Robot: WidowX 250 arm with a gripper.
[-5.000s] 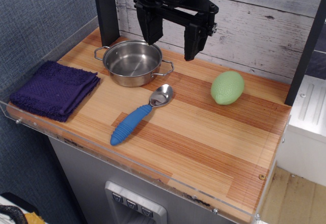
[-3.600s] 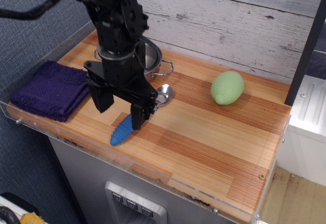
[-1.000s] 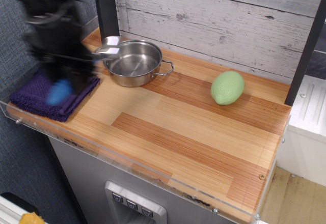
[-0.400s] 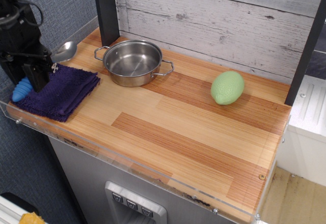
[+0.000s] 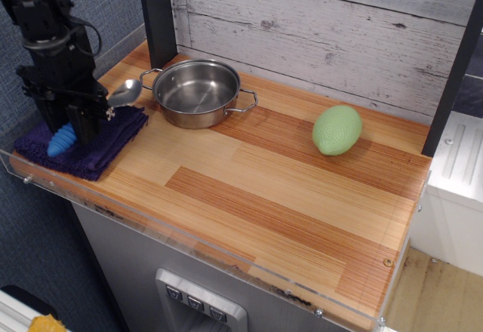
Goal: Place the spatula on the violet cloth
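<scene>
The spatula has a shiny silver bowl (image 5: 124, 92) and a ribbed blue handle whose end (image 5: 59, 141) sticks out low at the left. My black gripper (image 5: 75, 117) is shut around its middle, over the violet cloth (image 5: 106, 145) at the table's left end. The spatula lies tilted, bowl up and to the right toward the pot, handle end low above the cloth. I cannot tell whether the handle touches the cloth. Much of the cloth is hidden behind the gripper.
A steel two-handled pot (image 5: 196, 93) stands just right of the cloth, close to the spatula's bowl. A green lemon-shaped object (image 5: 336, 130) lies at the back right. A dark post (image 5: 157, 15) rises behind the pot. A clear plastic lip (image 5: 45, 185) edges the wooden table.
The gripper with the spatula has moved right, from beyond the cloth's left edge to over the cloth. The spatula's bowl is now nearer the pot.
</scene>
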